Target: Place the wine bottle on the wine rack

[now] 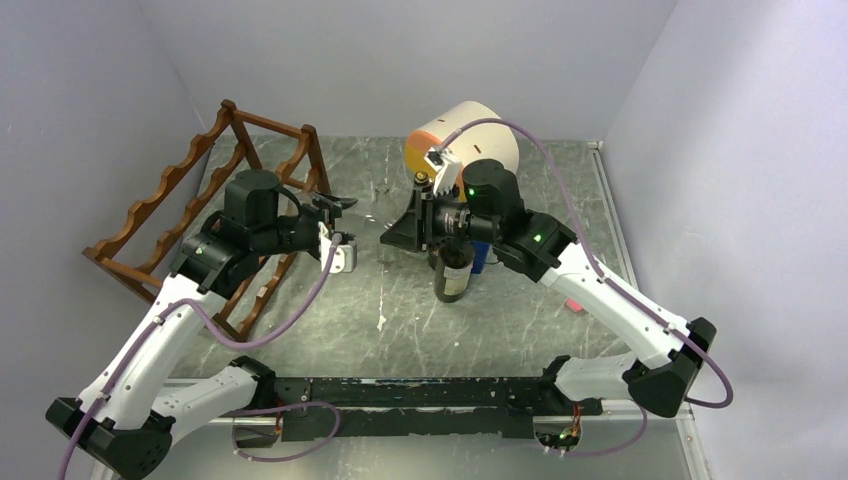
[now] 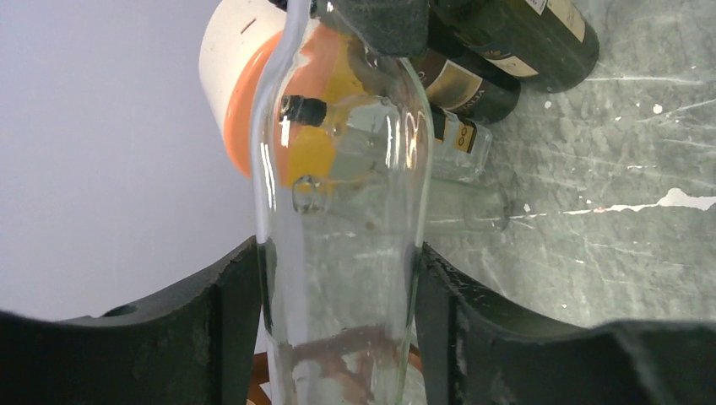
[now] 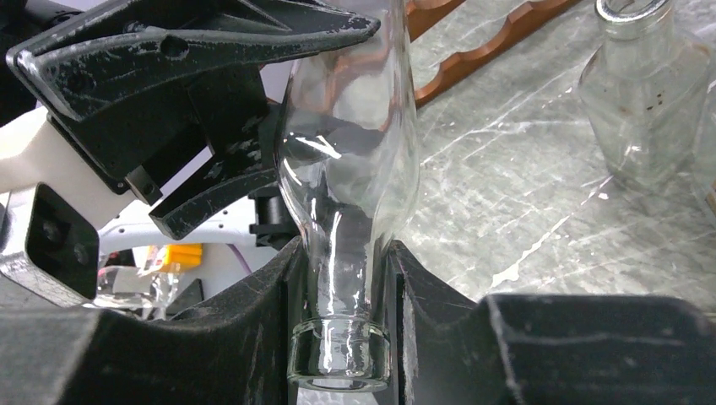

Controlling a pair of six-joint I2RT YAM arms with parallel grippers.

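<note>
A clear glass wine bottle (image 1: 378,222) hangs level above the table between my two grippers. My left gripper (image 1: 338,218) is shut on its wide body, with the fingers pressed on both sides in the left wrist view (image 2: 338,278). My right gripper (image 1: 420,215) is shut on its thin neck just above the lip, as the right wrist view (image 3: 338,287) shows. The reddish-brown wine rack (image 1: 190,215) stands at the far left, behind and under my left arm. Its wavy rails show in the right wrist view (image 3: 498,38).
A dark wine bottle (image 1: 455,272) stands right below my right gripper. An orange and white roll (image 1: 462,140) lies behind it. A small square clear bottle (image 3: 646,101) stands nearby. More dark bottles (image 2: 515,34) and clear ones (image 2: 469,202) lie beyond. The walls are close on both sides.
</note>
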